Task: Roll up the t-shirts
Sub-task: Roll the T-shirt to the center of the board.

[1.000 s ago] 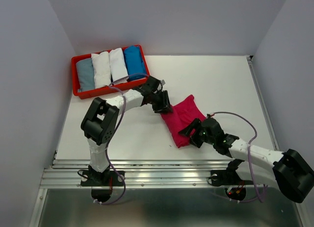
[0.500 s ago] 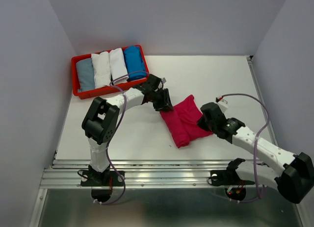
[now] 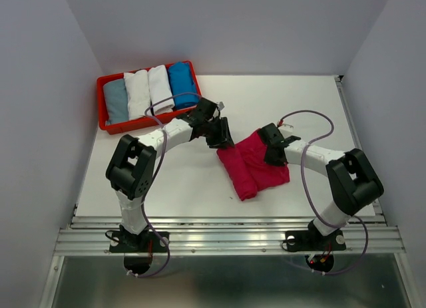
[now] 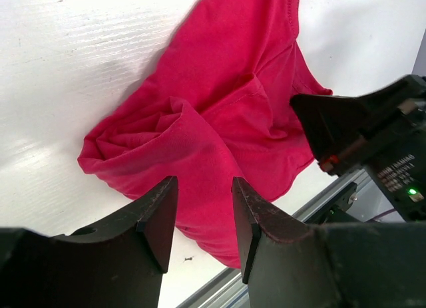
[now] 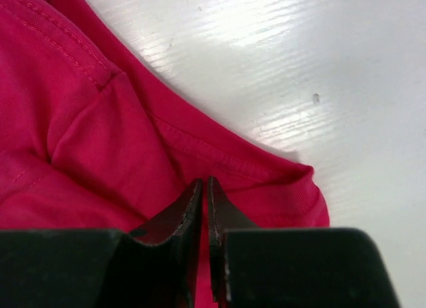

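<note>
The last roll looks to be the step in hand. The one bright magenta-pink cloth t-shirt (image 3: 249, 168) lies loose near the middle of the white bench (image 3: 313, 108), a little toward its right edge. Its near-left side is bunched into a thick roll, and its far-right part lies flat. At that flat far-right hem the right jaws are clenched on a pinch of pink cloth. At the shirt's far-left corner the left jaws stand released, parted above the bunched end with nothing caught between them. The next move probably calls for drawing the pinched hem across toward the bunched side and keeping the cloth taut while the left jaws steady the roll. In the far left corner of the bench sits one red plastic tray (image 3: 126, 126). It holds four rolled tees side by side: one pale grey-blue roll (image 3: 116, 100), two white rolls (image 3: 138, 94) (image 3: 160, 87) and one bright blue roll (image 3: 182, 84). That makes five shirts in all.
</note>
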You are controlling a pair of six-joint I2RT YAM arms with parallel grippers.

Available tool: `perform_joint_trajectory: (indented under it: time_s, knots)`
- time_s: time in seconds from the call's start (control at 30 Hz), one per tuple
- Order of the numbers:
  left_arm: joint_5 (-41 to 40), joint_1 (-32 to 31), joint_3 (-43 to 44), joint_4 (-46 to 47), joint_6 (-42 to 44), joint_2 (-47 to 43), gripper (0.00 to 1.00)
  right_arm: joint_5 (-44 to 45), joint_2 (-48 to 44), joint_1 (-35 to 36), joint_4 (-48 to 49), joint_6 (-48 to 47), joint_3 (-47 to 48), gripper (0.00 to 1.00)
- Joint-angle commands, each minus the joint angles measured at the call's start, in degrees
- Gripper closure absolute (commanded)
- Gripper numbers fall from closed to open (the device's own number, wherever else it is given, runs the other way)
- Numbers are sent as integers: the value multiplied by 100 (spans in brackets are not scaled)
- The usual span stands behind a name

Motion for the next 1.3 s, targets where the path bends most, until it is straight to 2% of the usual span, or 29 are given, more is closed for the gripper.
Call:
perform_joint_trajectory:
  time_s: [0.0,0.17,0.37,0.67,0.87,1.0,1.03,1.1,1.17,1.27]
  knots:
    - [3,32,46,6,123,-349,51,-97,307,44,574,-193,220,89]
    - [-24,84,-85,-29,123,-445,51,-273,659,456,936,133,26,89]
    - [-94,277,-463,-195,220,-823,51,-299,1151,1116,1006,432,351,89]
    - [-348,1261,-1123,-836,658,-2176,51,-520,1759,1302,1059,424,1353,88]
    - [-507,1324,-1367,-1312,826,-2756,50,-98,1417,1223,629,134,1766,79]
    - [-446,1157,-1913,-1198,581,-3300,51,16,697,985,374,-182,1627,68]
    - [-411,1087,-2001,-1145,519,-3372,51,52,547,985,313,-279,1591,61]
    - [-366,937,-2282,-996,387,-3513,51,-36,213,985,-12,-437,1564,57]
    - [-340,700,-2476,-838,229,-3513,53,-298,-128,1046,-92,-630,1381,57]
    - [-322,480,-2581,-645,97,-3373,56,-580,-647,1406,-162,-667,889,68]
